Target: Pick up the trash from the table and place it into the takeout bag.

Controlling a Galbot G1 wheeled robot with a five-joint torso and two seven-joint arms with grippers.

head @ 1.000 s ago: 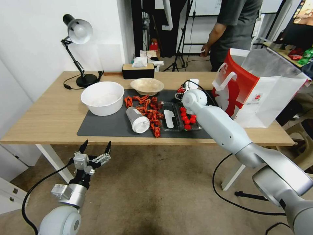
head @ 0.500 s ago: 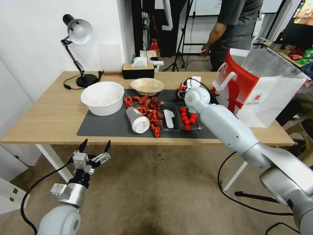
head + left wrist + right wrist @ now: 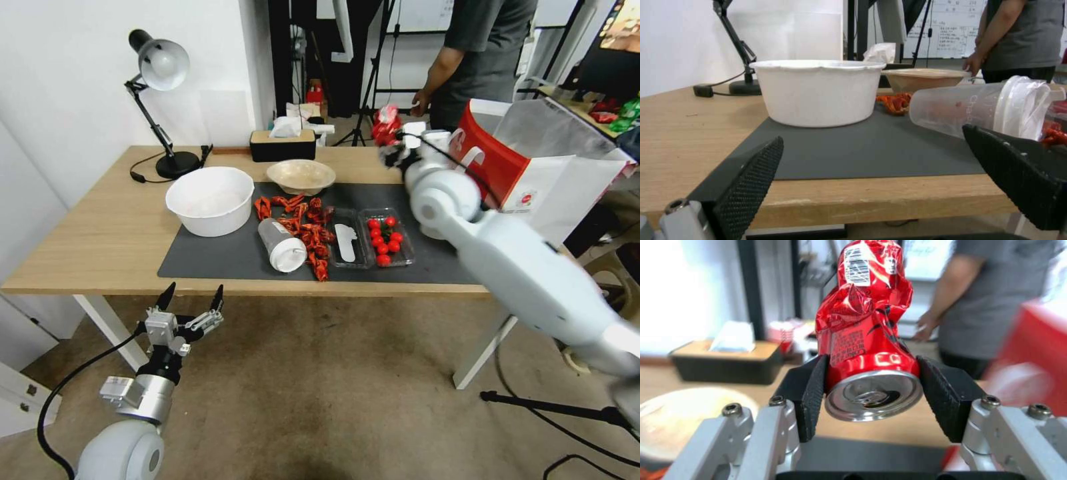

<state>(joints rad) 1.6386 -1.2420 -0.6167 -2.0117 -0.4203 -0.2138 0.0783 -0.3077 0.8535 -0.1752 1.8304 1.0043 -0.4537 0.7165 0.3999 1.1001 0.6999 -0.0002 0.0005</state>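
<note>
Right gripper: the right gripper [image 3: 871, 396] is clenched on a crushed red soda can [image 3: 865, 323], a black pad pressed to each side near its silver end, the crumpled body sticking out past the fingertips.
Can's place: lifted clear of the long light-wood table [image 3: 87, 240], carried high near the back edge, just beside the near rim of the large red-and-white paper takeout bag [image 3: 533, 193].
Around the hand: below and behind it lie the dark mat, a shallow beige bowl [image 3: 301, 175] and a clear tray of red tomatoes [image 3: 385, 235]; farther off towards the left arm are a clear white-lidded plastic cup [image 3: 281, 244] on its side and a big white bowl [image 3: 209, 199].
Left gripper: the left gripper [image 3: 192, 310] hangs spread and empty, low in front of the table's near edge, idle.
Step in hand: carrying the can to the bag, by my reading.
Next move calls for: bringing the can over the bag's open mouth, clear of the white handles, before letting go; the cup and beige bowl look still to be cleared.
</note>
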